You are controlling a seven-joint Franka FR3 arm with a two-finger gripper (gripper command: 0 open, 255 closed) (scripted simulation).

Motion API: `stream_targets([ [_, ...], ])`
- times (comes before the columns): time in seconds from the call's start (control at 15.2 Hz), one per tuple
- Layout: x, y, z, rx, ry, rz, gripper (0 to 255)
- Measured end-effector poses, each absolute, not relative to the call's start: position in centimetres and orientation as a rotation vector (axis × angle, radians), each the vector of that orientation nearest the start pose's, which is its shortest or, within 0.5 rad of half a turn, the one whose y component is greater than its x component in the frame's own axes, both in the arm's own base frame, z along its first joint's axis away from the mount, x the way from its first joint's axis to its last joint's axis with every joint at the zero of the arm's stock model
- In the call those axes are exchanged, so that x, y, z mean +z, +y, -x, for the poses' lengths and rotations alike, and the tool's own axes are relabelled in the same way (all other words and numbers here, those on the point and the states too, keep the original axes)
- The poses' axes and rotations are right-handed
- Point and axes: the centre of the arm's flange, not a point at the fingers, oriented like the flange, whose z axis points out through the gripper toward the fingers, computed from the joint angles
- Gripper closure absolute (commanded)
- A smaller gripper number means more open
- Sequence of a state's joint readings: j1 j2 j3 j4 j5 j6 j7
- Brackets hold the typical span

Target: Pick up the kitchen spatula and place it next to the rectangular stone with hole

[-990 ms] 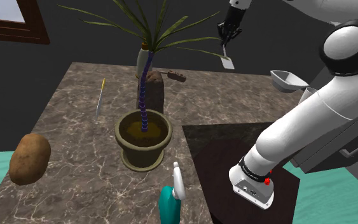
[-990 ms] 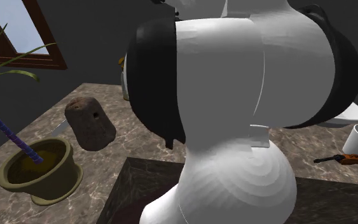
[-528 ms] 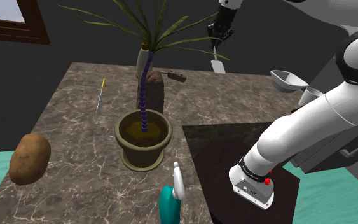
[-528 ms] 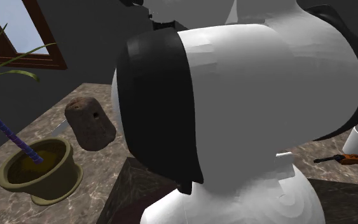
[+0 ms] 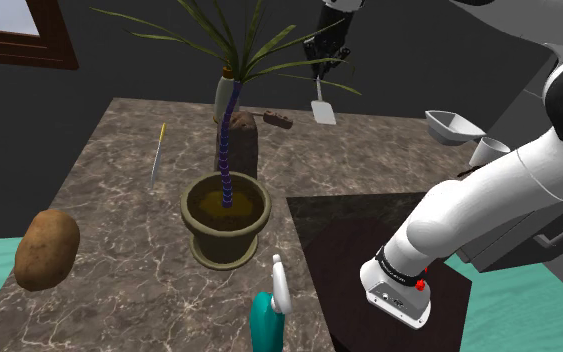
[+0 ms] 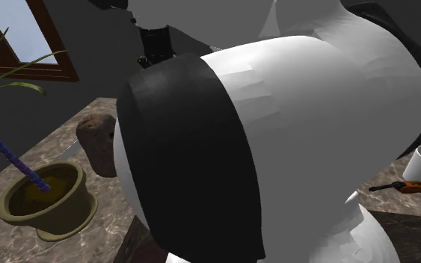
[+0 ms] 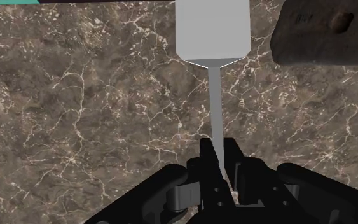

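Veined brown marble covers the table [image 5: 119, 200], glossy and hard, with dark walls behind it. Your spatula [image 5: 323, 108] is off the surface: it hangs blade-down from the gripper [image 5: 321, 68], high above the table's far side and toward the shoulder view's right of the stone [image 5: 247, 145].

From the wrist, the gripper [image 7: 220, 159] has its two black fingers pinched on the very end of the thin handle. The spatula [image 7: 212, 32] runs straight away from them to a flat, squarish blade.

Expect the tool to be light and stiff; it shows no droop or bend. It is drawn plain pale grey and smooth, so I would judge it slippery. With so narrow a shaft held only at its tip, it could swivel between the pads if you swing fast. A hold nearer the blade would steady it more, but this one looks square enough for a gentle carry.

Nearby, the stone [image 7: 323, 35] is a rough, dark brown slab with rounded corners and a small round hole. It stands upright [image 6: 96, 138] behind an olive pot [image 5: 225, 215] that holds a palm with a beaded purple trunk. Bare marble beside the stone gives you room to set the blade down flat. Keep clear of the palm's long leaves.
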State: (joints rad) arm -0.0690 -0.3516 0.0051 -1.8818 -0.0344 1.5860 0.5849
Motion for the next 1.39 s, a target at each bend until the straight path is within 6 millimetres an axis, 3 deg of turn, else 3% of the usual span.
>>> stream_targets([
  [0.2,65.5,0.6,-44.1,-0.1,1.01,2.995,255],
  [0.26,65.2,1.0,-44.1,-0.1,1.01,2.995,255],
  [1.39,56.5,1.4,-44.2,-0.099,1.012,2.995,255],
])
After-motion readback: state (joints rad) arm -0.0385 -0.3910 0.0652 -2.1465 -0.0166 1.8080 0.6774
